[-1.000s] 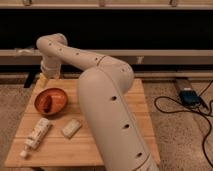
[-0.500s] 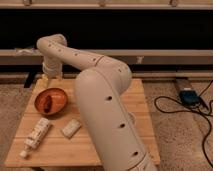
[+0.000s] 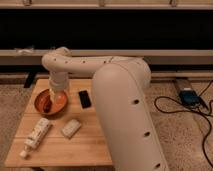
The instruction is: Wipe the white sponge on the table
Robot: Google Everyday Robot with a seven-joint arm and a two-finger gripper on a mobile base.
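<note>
Where the one camera view looks down past the big white arm (image 3: 125,115), the tool (image 3: 57,95) hangs over a round orange bowl (image 3: 50,103) at the far left of the low, light wooden plank table (image 3: 75,150). The tool is partly apart. The small off-white rectangular sponge (image 3: 71,128) lies flat near the table's middle, nearer than the bowl and apart from the tool. To its left lies a long white capped bottle (image 3: 37,135), and a small black rectangular device (image 3: 85,99) lies farther back. The sponge is probably light, soft and squashy, and may slide on the planks. Taking it across its short width and pressing down looks best. The bottle bears a label, but none of its writing can be read.
</note>
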